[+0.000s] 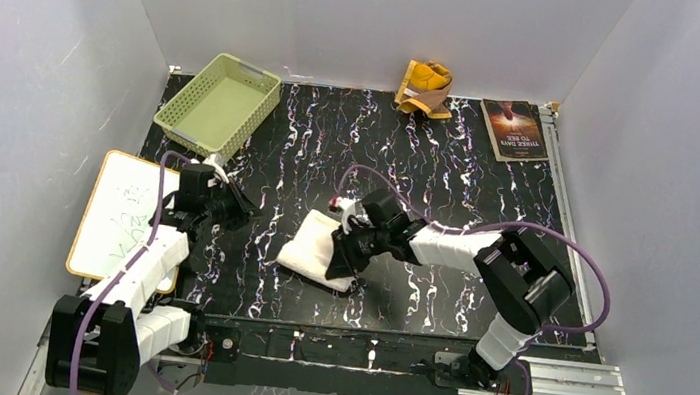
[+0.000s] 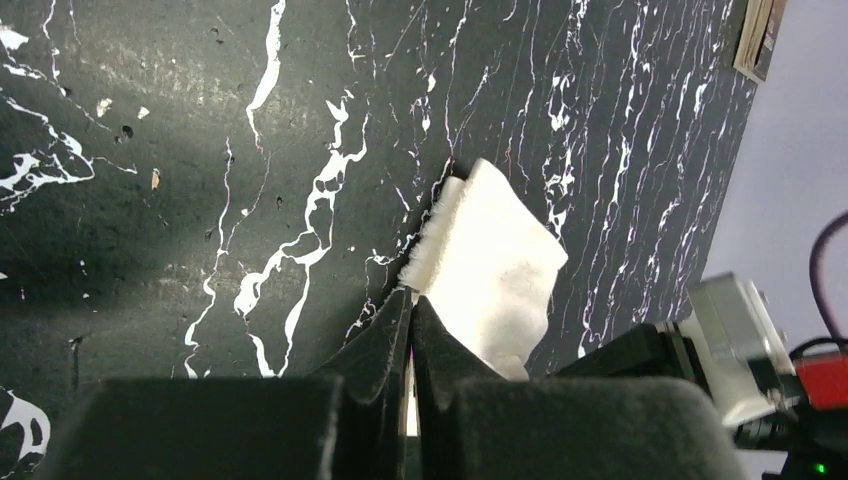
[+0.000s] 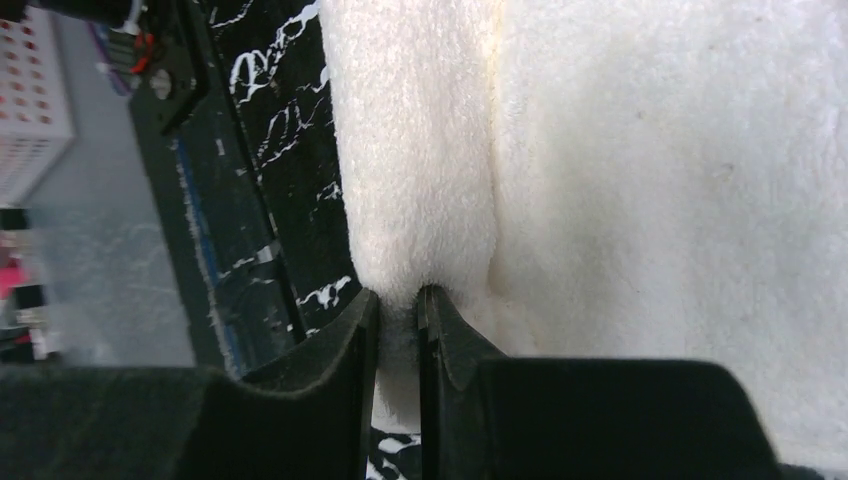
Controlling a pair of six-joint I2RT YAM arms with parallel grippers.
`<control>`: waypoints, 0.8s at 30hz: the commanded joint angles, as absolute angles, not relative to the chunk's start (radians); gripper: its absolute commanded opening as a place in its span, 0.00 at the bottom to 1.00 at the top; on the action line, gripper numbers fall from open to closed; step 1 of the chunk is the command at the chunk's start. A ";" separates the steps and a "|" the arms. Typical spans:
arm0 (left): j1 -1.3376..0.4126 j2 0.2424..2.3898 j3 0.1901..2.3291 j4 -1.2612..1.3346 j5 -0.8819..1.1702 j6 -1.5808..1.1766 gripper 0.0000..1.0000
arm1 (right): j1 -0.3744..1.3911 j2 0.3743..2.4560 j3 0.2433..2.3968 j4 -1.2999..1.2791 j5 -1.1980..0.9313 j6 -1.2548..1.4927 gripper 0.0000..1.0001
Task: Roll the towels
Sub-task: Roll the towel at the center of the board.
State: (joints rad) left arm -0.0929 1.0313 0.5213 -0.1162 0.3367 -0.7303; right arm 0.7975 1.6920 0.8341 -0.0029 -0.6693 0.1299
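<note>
Right fingers (image 3: 350,350) nipped a fold of the cream-white towel (image 1: 311,248).
The left fingers (image 2: 385,345) were pressed together, holding nothing, near the worktop's (image 1: 450,170) left edge. The cream-white towel lay folded mid-worktop, toward the near edge, its thick fold pinched by the right fingers. The mustard-yellow towel (image 1: 425,88) sat crumpled at the far edge.

The right end effector (image 3: 398,296) pinches a fold of the white towel (image 1: 307,249). The left end effector (image 2: 412,297) sits closed, left of it.
</note>
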 commanded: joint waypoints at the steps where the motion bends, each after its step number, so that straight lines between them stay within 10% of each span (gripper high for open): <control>1: -0.090 1.046 0.561 -0.205 0.380 -0.674 0.00 | 0.715 1.720 0.805 0.030 -0.905 0.302 0.00; 24: -0.459 1.309 0.590 0.180 0.423 -0.793 0.00 | 0.482 1.968 0.804 -0.020 -0.910 0.592 0.00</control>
